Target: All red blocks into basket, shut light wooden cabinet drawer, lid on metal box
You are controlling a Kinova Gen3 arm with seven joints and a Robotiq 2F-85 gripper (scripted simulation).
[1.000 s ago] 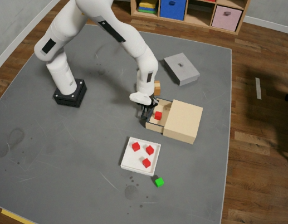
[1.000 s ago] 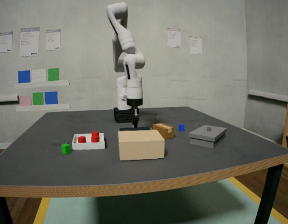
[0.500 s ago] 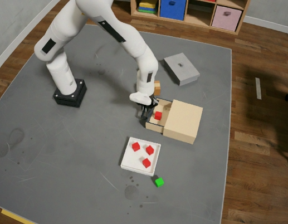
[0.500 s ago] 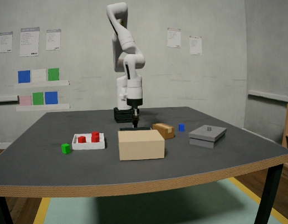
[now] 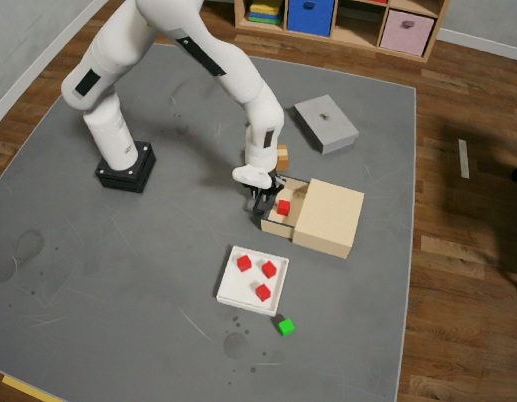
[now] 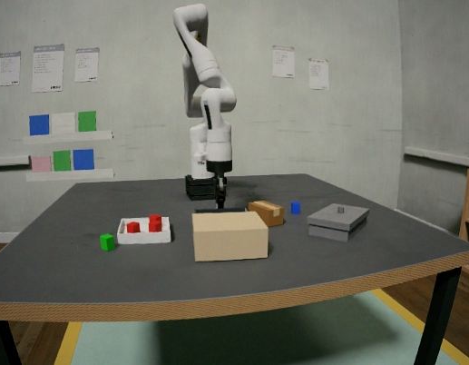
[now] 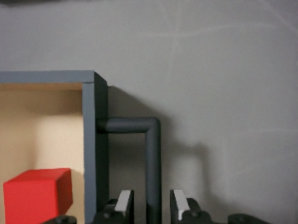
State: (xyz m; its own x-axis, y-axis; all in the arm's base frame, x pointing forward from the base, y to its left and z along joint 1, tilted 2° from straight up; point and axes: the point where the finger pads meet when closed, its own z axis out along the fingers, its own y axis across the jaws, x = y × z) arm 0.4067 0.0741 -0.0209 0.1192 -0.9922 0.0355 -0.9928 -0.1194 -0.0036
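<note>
My gripper (image 5: 263, 199) (image 6: 220, 204) (image 7: 152, 206) is open; its fingers stand apart on either side of the dark drawer handle (image 7: 153, 170), not clamping it. The drawer (image 5: 276, 228) (image 7: 89, 150) of the light wooden cabinet (image 5: 330, 215) (image 6: 229, 236) is pulled out. One red block (image 5: 283, 207) (image 7: 31, 197) lies in it, near its front. The white basket (image 5: 238, 290) (image 6: 145, 238) holds three red blocks (image 5: 244, 263) (image 5: 269, 269) (image 5: 263, 292). The metal box (image 6: 327, 232) has its knobbed lid (image 5: 330, 120) (image 6: 337, 215) on top; whether it is fully down I cannot tell.
A green block (image 5: 286, 326) (image 6: 107, 241) lies just outside the basket. A brown cardboard box (image 5: 283, 159) (image 6: 267, 213) stands beside the drawer, close to the arm. A blue block (image 6: 296, 208) lies between the cardboard box and the metal box in the exterior view.
</note>
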